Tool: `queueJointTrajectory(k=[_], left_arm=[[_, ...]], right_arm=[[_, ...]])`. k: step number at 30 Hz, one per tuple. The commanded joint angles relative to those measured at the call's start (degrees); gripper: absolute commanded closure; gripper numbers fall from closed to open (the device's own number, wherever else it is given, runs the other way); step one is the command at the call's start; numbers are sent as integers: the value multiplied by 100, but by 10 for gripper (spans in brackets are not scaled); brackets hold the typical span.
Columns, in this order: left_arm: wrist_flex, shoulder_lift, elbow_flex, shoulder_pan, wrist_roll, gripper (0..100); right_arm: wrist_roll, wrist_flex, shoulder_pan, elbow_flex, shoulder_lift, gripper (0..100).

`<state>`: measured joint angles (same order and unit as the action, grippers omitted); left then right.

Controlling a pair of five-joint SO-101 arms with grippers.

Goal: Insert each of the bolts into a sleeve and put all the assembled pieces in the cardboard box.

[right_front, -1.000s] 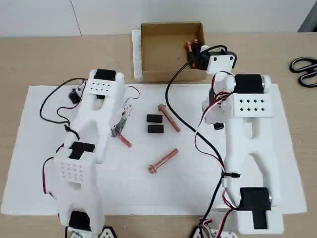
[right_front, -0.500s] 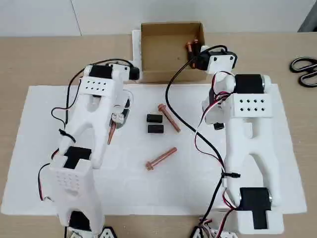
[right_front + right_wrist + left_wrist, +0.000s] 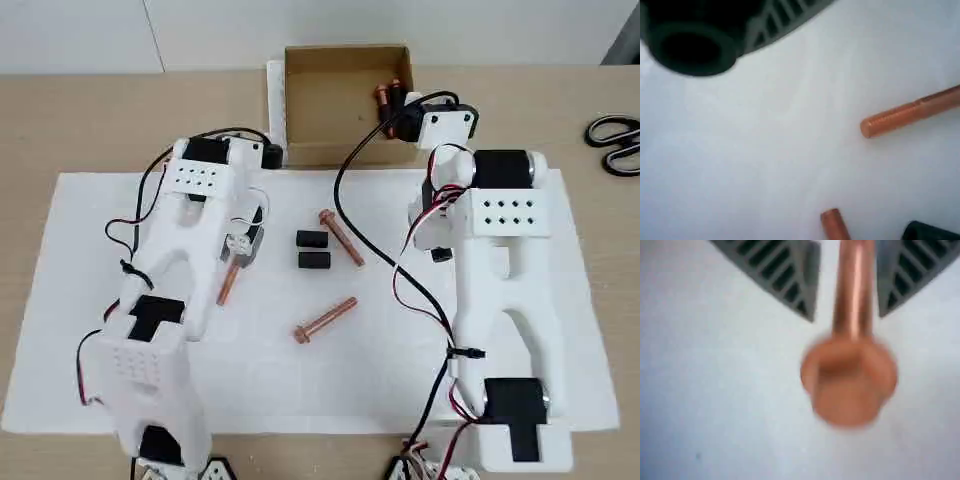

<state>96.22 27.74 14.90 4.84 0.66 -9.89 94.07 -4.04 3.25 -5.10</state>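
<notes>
My left gripper [image 3: 243, 245] is open around a copper bolt [image 3: 229, 281] over the white mat. The bolt's shank runs between the grey fingers [image 3: 790, 275], and its head [image 3: 847, 385] points away from them. My right gripper [image 3: 438, 243] hangs at the mat's right side, shut on a black sleeve [image 3: 692, 47]. Two black sleeves [image 3: 312, 240] [image 3: 314, 260] lie side by side mid-mat. One loose bolt [image 3: 342, 237] lies just right of them and another [image 3: 326, 320] lies nearer the front. The cardboard box [image 3: 330, 140] stands at the back with assembled pieces [image 3: 390, 98] inside.
The white mat [image 3: 90, 330] covers most of the wooden table. Scissors [image 3: 615, 143] lie at the far right edge. Cables trail from both arms across the mat. Open mat lies at the front between the two arms.
My left arm has swung toward the back of the mat, and the bolt between its fingers now points toward the front. The front loose bolt shifted slightly. The right arm has kept still.
</notes>
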Motion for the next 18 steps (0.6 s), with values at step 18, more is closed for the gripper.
queueJointTrajectory(k=[18], left_arm=[[-132,-352,57,26,193,864]], right_arm=[[70,-66,31,264,-242,981]])
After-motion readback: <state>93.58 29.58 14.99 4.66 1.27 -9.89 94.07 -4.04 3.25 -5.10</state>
